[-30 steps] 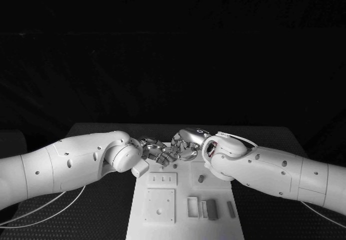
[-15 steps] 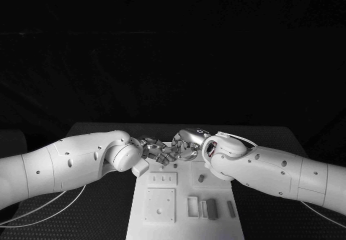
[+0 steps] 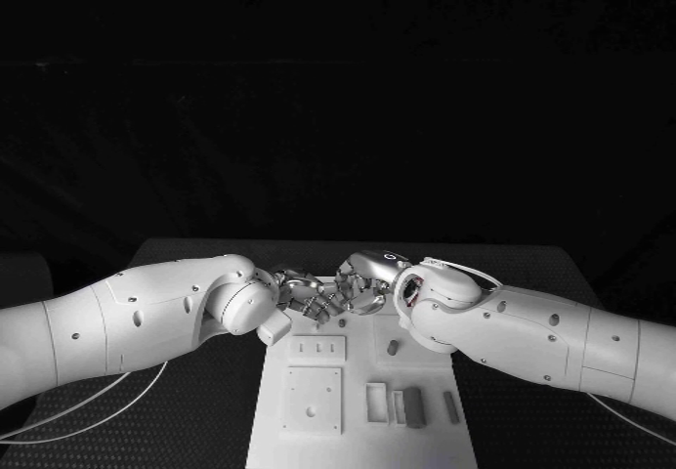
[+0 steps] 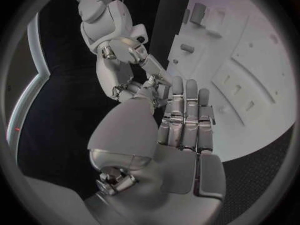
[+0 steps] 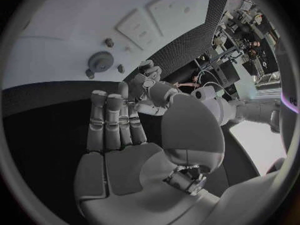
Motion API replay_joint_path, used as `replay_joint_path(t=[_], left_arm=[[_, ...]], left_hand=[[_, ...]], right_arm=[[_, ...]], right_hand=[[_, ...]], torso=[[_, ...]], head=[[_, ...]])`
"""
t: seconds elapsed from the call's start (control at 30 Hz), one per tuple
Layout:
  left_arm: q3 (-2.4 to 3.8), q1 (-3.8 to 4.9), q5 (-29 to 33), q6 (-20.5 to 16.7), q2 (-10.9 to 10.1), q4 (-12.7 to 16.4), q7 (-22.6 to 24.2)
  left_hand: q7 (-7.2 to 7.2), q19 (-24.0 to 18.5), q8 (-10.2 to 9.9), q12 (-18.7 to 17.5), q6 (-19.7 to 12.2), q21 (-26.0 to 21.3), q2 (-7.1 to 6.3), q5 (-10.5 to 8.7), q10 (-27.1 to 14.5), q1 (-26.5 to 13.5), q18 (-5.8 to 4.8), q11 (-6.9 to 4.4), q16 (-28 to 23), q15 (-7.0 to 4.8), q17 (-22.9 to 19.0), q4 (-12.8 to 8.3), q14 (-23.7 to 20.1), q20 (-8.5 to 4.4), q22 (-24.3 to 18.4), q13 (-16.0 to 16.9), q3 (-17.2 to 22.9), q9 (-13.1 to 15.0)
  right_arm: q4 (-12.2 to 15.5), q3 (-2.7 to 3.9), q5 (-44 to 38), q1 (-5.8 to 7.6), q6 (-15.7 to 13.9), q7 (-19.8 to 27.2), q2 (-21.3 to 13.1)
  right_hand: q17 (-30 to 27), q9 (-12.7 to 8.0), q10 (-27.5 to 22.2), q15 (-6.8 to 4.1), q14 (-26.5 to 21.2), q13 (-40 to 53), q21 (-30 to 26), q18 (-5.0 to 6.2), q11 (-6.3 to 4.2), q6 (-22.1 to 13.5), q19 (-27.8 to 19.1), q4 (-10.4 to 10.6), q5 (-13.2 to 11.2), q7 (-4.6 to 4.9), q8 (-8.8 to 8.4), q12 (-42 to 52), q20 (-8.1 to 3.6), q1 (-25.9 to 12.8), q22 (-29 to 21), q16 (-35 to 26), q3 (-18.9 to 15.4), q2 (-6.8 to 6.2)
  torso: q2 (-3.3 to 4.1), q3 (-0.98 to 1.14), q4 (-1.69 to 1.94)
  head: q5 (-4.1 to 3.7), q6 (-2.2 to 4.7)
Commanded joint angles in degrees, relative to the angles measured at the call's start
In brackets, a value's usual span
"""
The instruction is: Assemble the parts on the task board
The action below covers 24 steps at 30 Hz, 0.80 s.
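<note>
Two silver hands meet fingertip to fingertip over the far end of the task board (image 3: 353, 430), which lies as a long white plate along the middle of the black worktop (image 3: 197, 391). The left hand (image 3: 303, 295) comes in from the left with its long fingers laid straight and side by side, as the left wrist view shows, and its thumb reaching forward toward the other hand; the right hand (image 3: 363, 281) comes in from the right with its fingers likewise extended and close together in the right wrist view. Their fingertips touch or nearly touch at one spot, and whether a small part is pinched there cannot be told, since the fingers hide the contact point in every view. On the board's near half, the head view shows two square recessed plates (image 3: 313, 401) on the left side, one behind the other, and four narrow upright parts (image 3: 410, 406) standing side by side on the right side. One small dark part (image 3: 392, 347) lies on the board just near of the right wrist. In the right wrist view, one toothed gear (image 5: 99, 61) lies flat on the white surface, with three small dark pegs (image 5: 109, 42) close around it, apart from the gear and from each other. Thin white cables (image 3: 85, 415) loop over the worktop at the near left, under the left arm.
</note>
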Motion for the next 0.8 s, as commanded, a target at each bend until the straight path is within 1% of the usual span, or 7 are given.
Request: replay_joint_path(t=[0.03,0.37,0.47,0.53,0.57,0.63,0.8], left_arm=[[0.31,0.25,0.1,0.7,0.4,0.5,0.6],[0.3,0.21,0.0,2.8,0.3,0.6,-0.7],[0.29,0.18,-0.1,2.2,0.3,0.7,-0.5],[0.28,0.15,-0.1,2.4,0.3,0.6,-0.4],[0.28,0.13,-0.1,2.4,0.3,0.7,-0.4],[0.28,0.11,-0.1,2.3,0.3,0.7,-0.4],[0.28,0.08,-0.1,2.8,0.4,0.8,-0.3]], left_hand=[[0.93,-0.8,-0.5,-0.3,-0.5,-0.3,-1.04,-0.05,-0.7,-2.5,-0.43,0.29,0.0,0.19,-0.2,0.0,-0.7,0.04,1.2,0.1,0.6,-0.1],[1.37,-1.9,-0.9,-0.5,-1.5,-0.6,-2.88,-0.72,-1.8,-4.0,-0.43,0.77,0.0,0.6,-0.2,-0.1,-1.7,0.48,1.3,0.3,2.0,0.0],[2.03,-4.0,-1.3,-0.1,-2.7,-1.3,-4.59,-0.34,-3.8,-5.8,-0.43,1.64,0.3,1.48,0.1,-0.1,-3.7,1.59,1.3,0.5,2.7,0.1],[2.25,-5.0,-1.2,0.8,-3.4,-1.3,-4.72,2.05,-5.2,-7.1,-0.43,1.95,0.9,1.85,0.4,-0.2,-4.9,2.0,1.4,0.9,3.9,0.8],[2.65,-6.2,-1.4,1.0,-4.3,-1.7,-4.1,6.18,-6.4,-7.9,-0.43,2.34,1.0,2.32,0.5,-0.5,-6.1,2.53,1.4,1.1,4.1,1.1],[2.92,-7.3,-1.4,1.8,-5.3,-1.6,-3.58,9.06,-7.8,-8.3,-0.43,2.61,1.7,2.68,0.9,-0.7,-7.4,2.98,1.5,1.5,4.3,1.6],[3.12,-8.6,-1.2,3.4,-6.3,-1.2,-2.88,11.46,-9.8,-6.8,-0.43,2.86,2.8,3.06,1.3,-1.8,-9.1,3.39,1.5,2.4,6.4,2.7]], right_arm=[[0.3,-0.16,-0.6,-0.29,1.3,0.4,0.3],[0.2,-0.16,-0.6,-0.34,1.4,0.3,0.4],[0.3,-0.16,-0.6,-0.35,1.4,0.3,0.4],[0.2,-0.16,-0.6,-0.36,1.4,0.3,0.4],[0.2,-0.16,-0.6,-0.37,1.4,0.3,0.4],[0.2,-0.16,-0.6,-0.39,1.4,0.3,0.5],[0.2,-0.16,-0.6,-0.42,1.4,0.3,0.5]], right_hand=[[-0.1,0.1,0.5,0.1,-0.3,0.0,0.4,0.77,0.06,3.2,0.2,-0.1,0.3,1.65,0.23,-0.2,-0.26,0.2,0.4,0.3,0.2,0.18],[-0.1,0.1,0.6,0.09,-0.3,-0.1,0.4,0.77,0.05,3.2,0.2,-0.1,0.3,1.64,0.24,-0.3,-0.27,0.2,0.4,0.3,0.3,0.17],[-0.1,0.1,0.6,0.09,-0.3,-0.1,0.4,0.77,0.05,3.2,0.2,-0.1,0.3,1.64,0.24,-0.3,-0.27,0.2,0.4,0.3,0.3,0.17],[-0.1,0.1,0.6,0.09,-0.3,-0.1,0.4,0.77,0.04,3.3,0.2,-0.1,0.3,1.64,0.24,-0.3,-0.28,0.2,0.4,0.3,0.3,0.17],[-0.1,0.1,0.6,0.09,-0.3,-0.1,0.4,0.77,0.04,3.3,0.2,-0.1,0.3,1.64,0.24,-0.3,-0.28,0.2,0.4,0.3,0.3,0.17],[-0.2,0.1,0.6,0.09,-0.3,-0.1,0.4,0.77,0.04,3.3,0.2,-0.2,0.3,1.64,0.23,-0.3,-0.28,0.2,0.4,0.3,0.3,0.16],[-0.2,0.1,0.7,0.08,-0.3,-0.1,0.4,0.77,0.04,3.3,0.3,-0.2,0.3,1.63,0.23,-0.4,-0.28,0.2,0.4,0.3,0.3,0.17]], torso=[[-0.02,0.0,0.01],[0.01,0.01,-0.03],[-0.02,0.0,0.0],[-0.01,0.02,0.0],[-0.01,0.02,0.0],[-0.01,0.03,-0.01],[-0.02,0.02,-0.06]], head=[[-0.03,-0.07],[-0.05,-0.15],[-0.08,-0.17],[-0.08,-0.24],[-0.08,-0.24],[-0.12,-0.22],[-0.13,-0.26]])
